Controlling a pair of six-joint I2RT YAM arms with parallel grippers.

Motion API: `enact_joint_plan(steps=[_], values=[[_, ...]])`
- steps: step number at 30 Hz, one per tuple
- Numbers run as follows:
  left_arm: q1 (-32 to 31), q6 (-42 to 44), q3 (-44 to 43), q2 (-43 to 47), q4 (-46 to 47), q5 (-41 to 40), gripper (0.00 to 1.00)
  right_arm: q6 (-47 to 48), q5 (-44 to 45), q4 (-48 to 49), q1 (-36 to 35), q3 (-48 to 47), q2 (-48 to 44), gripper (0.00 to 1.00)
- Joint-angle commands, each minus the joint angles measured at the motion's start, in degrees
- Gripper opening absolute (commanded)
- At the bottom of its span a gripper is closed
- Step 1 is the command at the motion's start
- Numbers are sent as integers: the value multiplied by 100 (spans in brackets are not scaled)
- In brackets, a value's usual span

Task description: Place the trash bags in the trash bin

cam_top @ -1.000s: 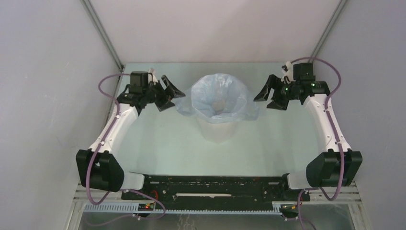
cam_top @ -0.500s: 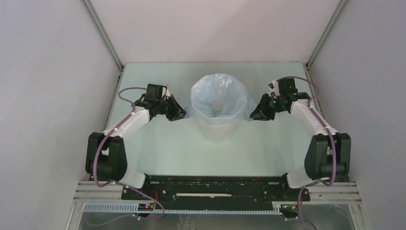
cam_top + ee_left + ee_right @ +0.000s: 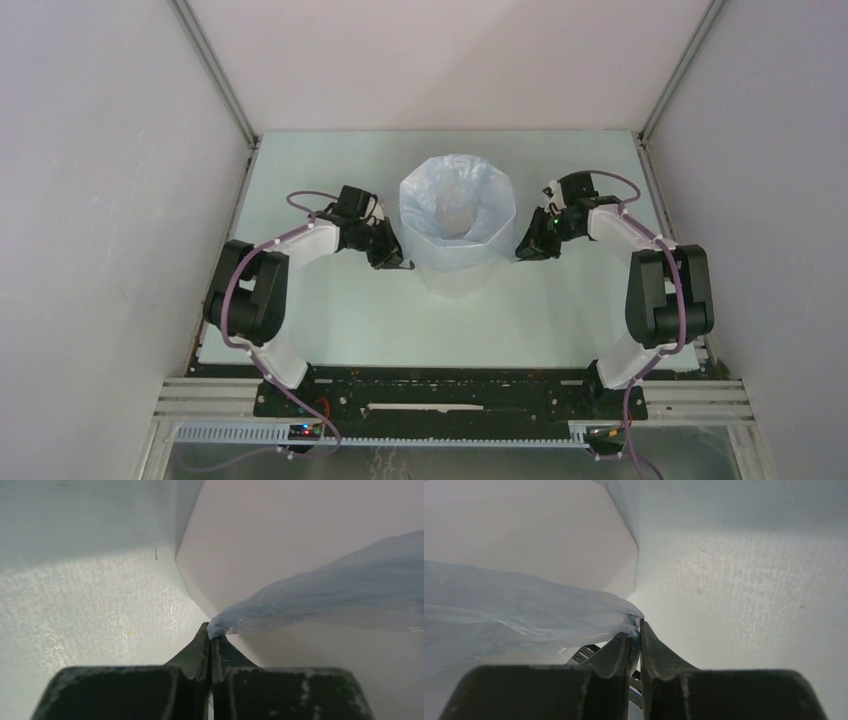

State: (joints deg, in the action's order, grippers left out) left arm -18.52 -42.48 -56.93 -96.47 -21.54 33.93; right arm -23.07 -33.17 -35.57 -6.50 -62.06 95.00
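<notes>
The left claw point(image 3: 395, 262) hangs low over the pale green counter point(image 3: 330, 330). Its two dark fingers point(image 3: 192, 655) are pressed together, with a corner of the thin, crinkly, translucent pale blue plastic bag point(image 3: 458, 215) pinched at their tips. In the left wrist view, the film fans out from that pinch, up and away to the claw's right, pulled into a taut wedge.

Just to the right of this claw stands the tall translucent white plastic bin point(image 3: 455, 282) with faceted sides, upright on the counter. The bag sits in the bin's mouth, gaping open, with its edge turned out and down over the rim. Only the lower part of the bin wall shows bare.

Just beyond the bin is the right claw point(image 3: 527, 250), also low and close beside the bin wall. Its fingers point(image 3: 611, 655) are drawn almost together, and a bunched bit of the bag's edge is caught between their tips. From there the film spreads away to this claw's left, toward the bin.
</notes>
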Motion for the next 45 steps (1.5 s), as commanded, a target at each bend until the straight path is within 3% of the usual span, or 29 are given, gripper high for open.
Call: enact_joint_plan(steps=[1,6,12,18,22,31,38,45], values=[[-66,452,-163,-26,-280,106,3,171,34,167,-94,-18,-34,19],[-82,757,-240,219,-716,-27,9,241,169,-171,-44,-25,-332,31],[-90,965,-323,387,-908,39,25,532,762,-1017,482,-163,-1541,59],[-217,1100,-536,303,-1086,208,33,739,1265,-1864,763,-1114,-2213,77],[-435,1273,-867,158,-1362,95,37,602,1338,-2003,672,-2065,-2312,78],[-573,1316,-942,24,-1392,42,37,581,1820,-1690,-1827,-4473,-1247,72],[-634,1364,-845,88,-1373,18,36,1066,2564,-1865,-2834,-4754,-198,62],[-635,1427,-744,169,-1362,8,37,1318,3227,-1988,-2969,-4534,364,53]])
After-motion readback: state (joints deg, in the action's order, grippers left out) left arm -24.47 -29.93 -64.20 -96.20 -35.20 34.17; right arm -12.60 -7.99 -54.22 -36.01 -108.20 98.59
